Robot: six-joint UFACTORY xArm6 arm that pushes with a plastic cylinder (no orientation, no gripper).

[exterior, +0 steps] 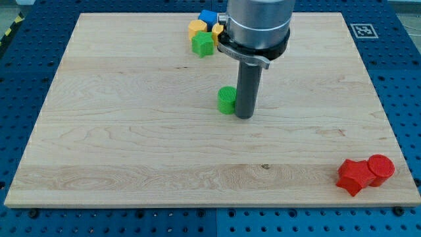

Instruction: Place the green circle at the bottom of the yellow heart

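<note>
Pale wood makes up the tabletop (131,131), a wide board lying on a blue perforated base, with a small black-and-white marker (360,29) at the board's corner in the view's upper right. Near the middle of the board stands the green circle (227,100), a short round block with a smooth side and a flat, ribbed top, upright and alone. Toward the view's top sits a tight cluster: a green star (203,44) in front, a yellow block (197,27) just behind it on the view's left, a blue block (208,16) behind that, and a second yellow piece (218,30) on the view's right, mostly covered by the arm's grey housing. Which of the two yellow pieces is the heart cannot be made out from here, since both are partly hidden. At the view's lower right, well apart from everything else, a red star-like block (354,174) touches a red round block (381,166). As for the tool, the arm carries only a straight dark rod with nothing that opens or closes; my tip (244,116) rests on the board just to the view's right of the green circle, touching it or very nearly so.
</note>
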